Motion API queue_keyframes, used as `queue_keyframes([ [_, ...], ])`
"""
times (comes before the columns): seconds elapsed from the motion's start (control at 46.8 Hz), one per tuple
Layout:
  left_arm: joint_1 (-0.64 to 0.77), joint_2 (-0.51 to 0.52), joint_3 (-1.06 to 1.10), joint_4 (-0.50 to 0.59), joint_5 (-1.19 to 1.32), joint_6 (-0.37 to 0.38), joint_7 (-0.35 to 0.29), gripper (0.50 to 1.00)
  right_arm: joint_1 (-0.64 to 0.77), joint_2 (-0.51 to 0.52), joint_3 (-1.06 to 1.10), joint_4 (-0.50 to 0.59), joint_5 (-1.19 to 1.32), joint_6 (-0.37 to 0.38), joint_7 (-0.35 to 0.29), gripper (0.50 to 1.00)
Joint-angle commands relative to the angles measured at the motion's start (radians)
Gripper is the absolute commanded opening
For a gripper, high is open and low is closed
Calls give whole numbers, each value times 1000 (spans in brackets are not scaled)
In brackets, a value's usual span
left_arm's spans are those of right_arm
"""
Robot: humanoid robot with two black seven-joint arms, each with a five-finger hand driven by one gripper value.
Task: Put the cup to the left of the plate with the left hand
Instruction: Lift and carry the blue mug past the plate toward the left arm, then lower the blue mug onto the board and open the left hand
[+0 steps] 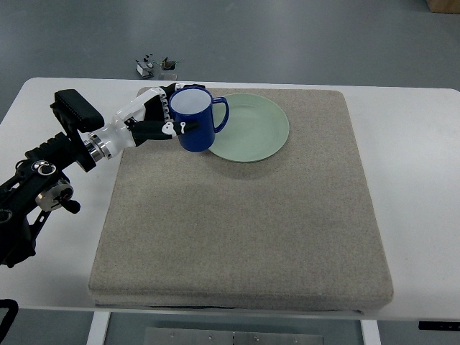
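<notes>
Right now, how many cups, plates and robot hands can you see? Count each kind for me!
Cups: 1, the blue cup, held by the hand
Plates: 1, the green plate on the grey mat
Robot hands: 1, the left hand
Total: 3

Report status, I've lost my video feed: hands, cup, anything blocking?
Left hand shut on blue cup. Right hand not in view. Cup upright, overlapping left edge of green plate. Mat left of plate blocked by cup and left hand.
</notes>
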Motion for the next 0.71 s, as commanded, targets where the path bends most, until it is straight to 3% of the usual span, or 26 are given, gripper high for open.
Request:
queue_keyframes([
  [0.0,-1,9,-1,22,-11,47,0,500,0,0,0,0,2,0,0,934],
  [0.171,-1,11,-1,84,-13,110,-2,500,0,0,0,0,0,0,0,934],
  [0.684,-1,-34,19,183,1,167,-26,500,0,0,0,0,0,0,0,934],
])
